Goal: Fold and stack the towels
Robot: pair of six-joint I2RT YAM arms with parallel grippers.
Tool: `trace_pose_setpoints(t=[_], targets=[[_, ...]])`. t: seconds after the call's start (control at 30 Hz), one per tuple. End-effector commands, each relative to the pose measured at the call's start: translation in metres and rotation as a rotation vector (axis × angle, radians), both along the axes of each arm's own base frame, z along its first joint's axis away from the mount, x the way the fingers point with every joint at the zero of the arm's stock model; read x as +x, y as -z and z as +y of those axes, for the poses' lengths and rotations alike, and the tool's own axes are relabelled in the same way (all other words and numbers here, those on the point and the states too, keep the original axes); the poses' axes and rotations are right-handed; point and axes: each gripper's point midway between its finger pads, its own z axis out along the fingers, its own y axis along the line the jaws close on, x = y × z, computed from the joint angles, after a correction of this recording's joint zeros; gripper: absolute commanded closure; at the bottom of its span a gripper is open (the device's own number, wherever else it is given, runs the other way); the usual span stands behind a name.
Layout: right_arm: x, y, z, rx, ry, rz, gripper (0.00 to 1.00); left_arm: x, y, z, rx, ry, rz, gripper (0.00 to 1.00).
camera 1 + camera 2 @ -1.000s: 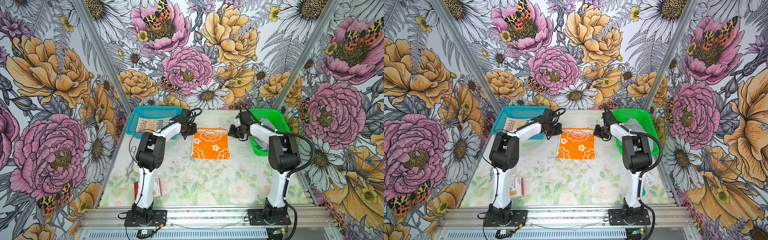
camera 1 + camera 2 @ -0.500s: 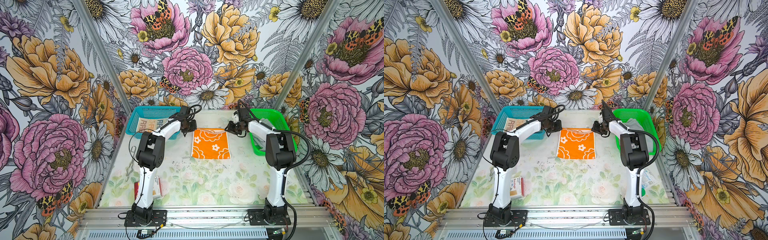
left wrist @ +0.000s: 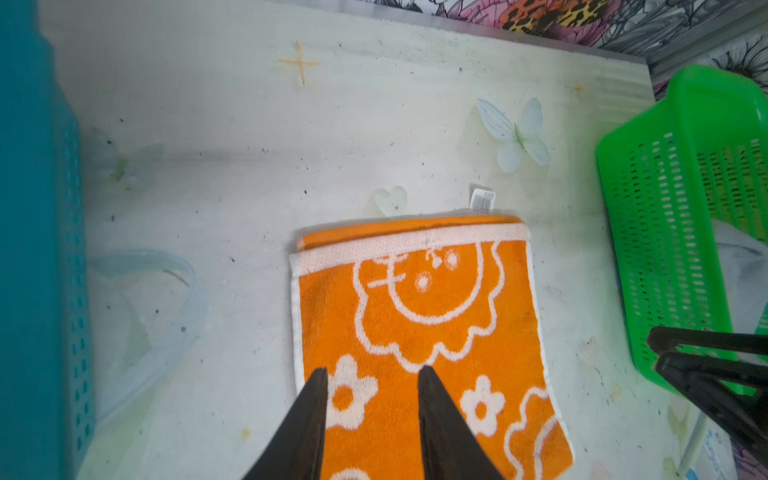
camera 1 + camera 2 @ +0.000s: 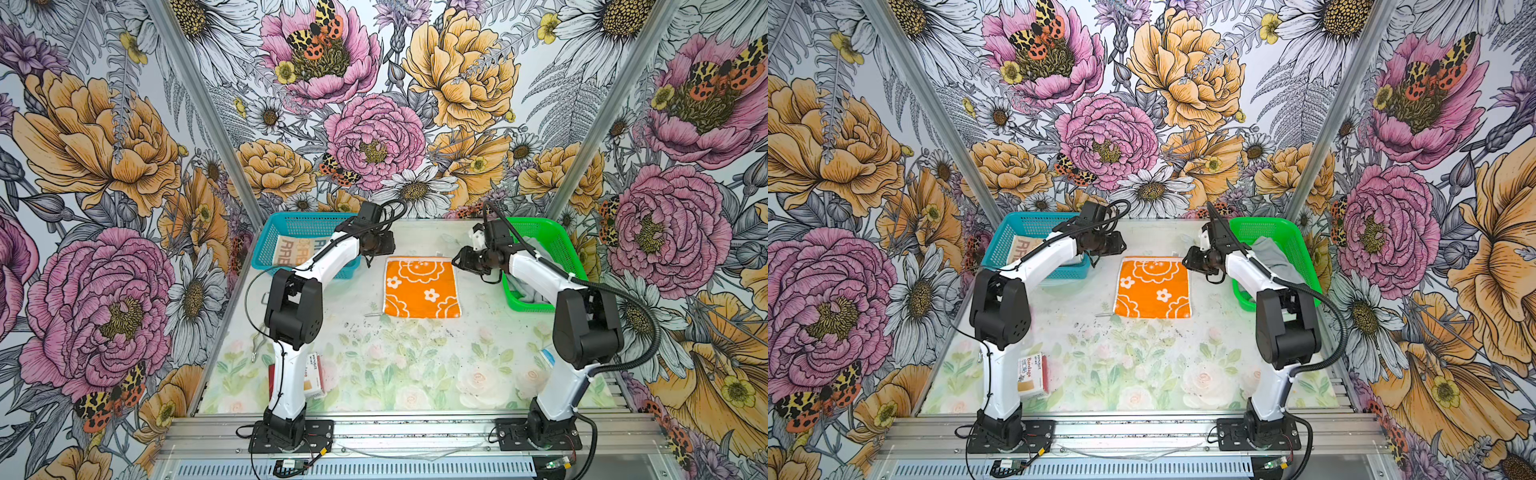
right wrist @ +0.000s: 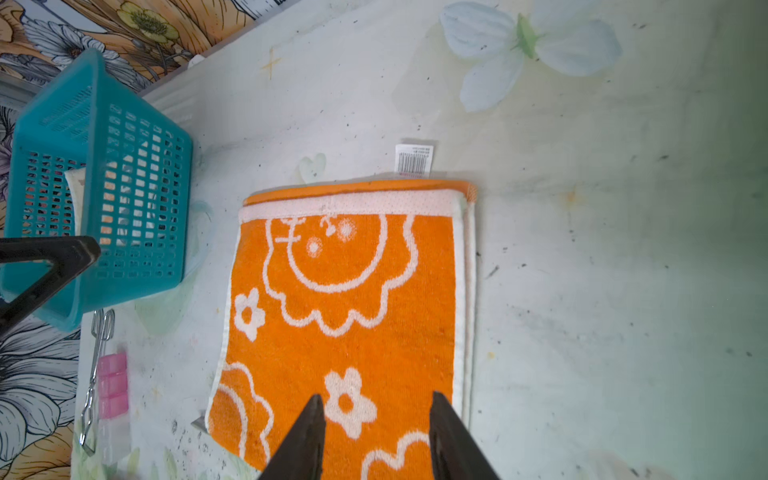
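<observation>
You are looking at the orange towel (image 4: 422, 286), lying folded flat. Left claw (image 3: 372, 370) and right claw (image 5: 376, 399) are hovering by its far corners, jaws narrowly parted, empty. Soft, limp, light: likely needing a pinch through both layers at the corners.

- The box (image 4: 1030, 376) carried the word "Bandage" in orange, printed sideways (the smaller print beside it was too small to read).
- The cream towel (image 4: 291, 253) in the blue basket (image 4: 299, 226) showed large letters, "RA" among them, the rest partly hidden.
- The white tag (image 5: 413, 160) at the edge of the orange towel (image 5: 345, 299) bore a barcode; its digits were unreadable.
</observation>
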Motion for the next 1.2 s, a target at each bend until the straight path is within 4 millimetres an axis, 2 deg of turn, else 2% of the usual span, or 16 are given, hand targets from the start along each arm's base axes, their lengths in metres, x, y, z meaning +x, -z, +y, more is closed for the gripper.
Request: trace_pose_setpoints(t=[0.0, 0.1, 0.2, 0.3, 0.43, 0.7, 0.83, 1.07, 1.17], targets=[[-0.032, 0.02, 0.008, -0.02, -0.003, 0.066, 0.61, -0.045, 0.022, 0.006, 0.105, 0.025, 0.052, 0.68], [-0.045, 0.029, 0.035, -0.023, -0.062, 0.09, 0.63, -0.073, 0.047, -0.004, 0.076, 0.036, 0.106, 0.78], [-0.059, 0.046, 0.057, -0.024, -0.093, 0.14, 0.65, -0.099, 0.067, -0.014, 0.092, 0.05, 0.156, 0.8], [-0.073, 0.068, 0.061, -0.069, -0.083, 0.17, 0.65, -0.112, 0.086, -0.019, 0.079, 0.034, 0.187, 0.8], [-0.089, 0.098, 0.046, -0.121, -0.043, 0.228, 0.66, -0.119, 0.115, -0.013, 0.092, 0.006, 0.242, 0.81], [-0.121, 0.128, 0.014, -0.174, 0.013, 0.321, 0.68, -0.144, 0.152, 0.011, 0.128, -0.038, 0.318, 0.8], [-0.147, 0.14, 0.002, -0.167, 0.05, 0.392, 0.71, -0.166, 0.166, 0.021, 0.129, -0.049, 0.354, 0.8], [-0.188, 0.143, -0.006, -0.143, 0.065, 0.449, 0.73, -0.207, 0.181, 0.029, 0.119, -0.05, 0.402, 0.78], [-0.203, 0.141, -0.01, -0.136, 0.063, 0.468, 0.75, -0.222, 0.173, 0.03, 0.104, -0.046, 0.398, 0.77]])
